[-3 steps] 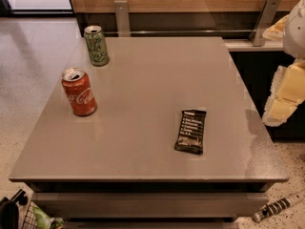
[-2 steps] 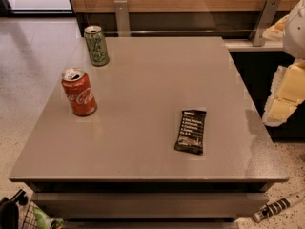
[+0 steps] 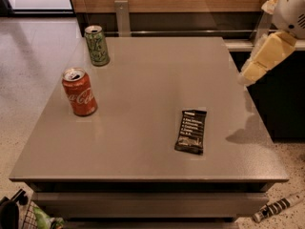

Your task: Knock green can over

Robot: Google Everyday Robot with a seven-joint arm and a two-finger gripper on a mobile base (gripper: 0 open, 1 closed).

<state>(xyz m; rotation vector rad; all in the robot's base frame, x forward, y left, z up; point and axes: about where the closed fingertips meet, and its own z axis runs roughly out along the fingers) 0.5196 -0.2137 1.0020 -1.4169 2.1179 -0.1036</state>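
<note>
- Camera view: we see the green can [image 3: 96,45] standing upright near the far left corner of the table [image 3: 143,142]; the red can [image 3: 79,91] stands nearer us, apart from it.
- A dark snack bar [image 3: 191,131] lies flat right of centre.
- The gripper [image 3: 251,71] hangs by the table's right edge, well apart from the green can; it is open.

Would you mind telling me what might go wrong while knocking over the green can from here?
The gripper hangs by the right edge of the table, while the green can stands upright near the far left corner, so the long reach across could miss it. The red can stands close by and might be toppled instead. A hard push may roll the green can off the edge.
</note>
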